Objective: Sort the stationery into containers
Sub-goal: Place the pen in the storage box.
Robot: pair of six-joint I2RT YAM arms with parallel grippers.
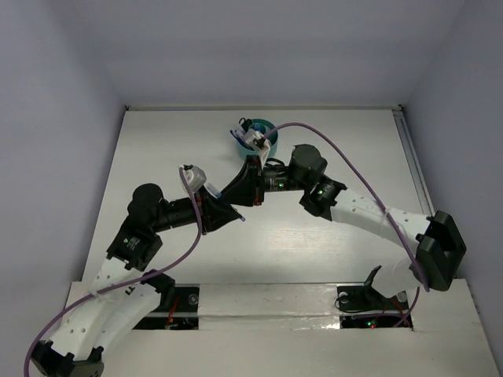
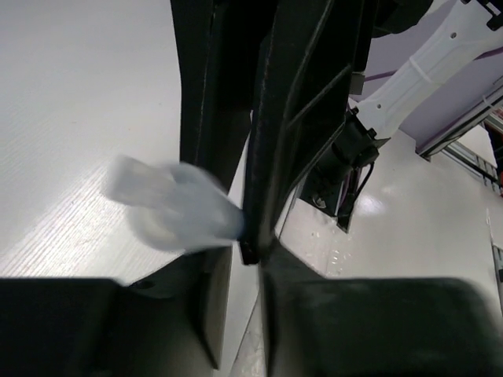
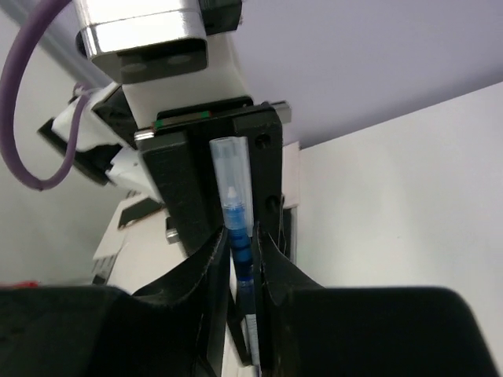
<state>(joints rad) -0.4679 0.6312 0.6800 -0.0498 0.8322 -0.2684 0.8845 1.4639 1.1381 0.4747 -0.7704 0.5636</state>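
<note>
The small round teal plastic cup (image 1: 259,122) stands on the white table (image 1: 157,157) close to the middle of its far edge. A few slim dark pieces (image 1: 238,133) poke out over its left rim, too small to name singly, and the right wrist's white camera housing covers part of its near side.

The left arm (image 1: 137,228) reaches in from the near left corner and the right arm (image 1: 361,208) bends in from the near right corner. Their black heads meet over the middle of the table, on the near side of the cup and apart from it.

The right gripper (image 3: 241,251) has its fingers (image 3: 196,275) pressed in on a slim blue pen with a clear cap (image 3: 233,212), pinching it at mid-barrel. The capped end sticks up across the left arm's head.

The left gripper (image 2: 247,267) shows its two fingers drawn close, with only a thin slit between them. The tip of a black ribbed bar sits at the mouth of that slit, and whether the fingers clamp anything cannot be told.

A purple cable (image 3: 38,183) loops beside the left wrist. In the left wrist view a pale blurred lump (image 2: 173,204) sits just beside the black bar, too soft to identify.
</note>
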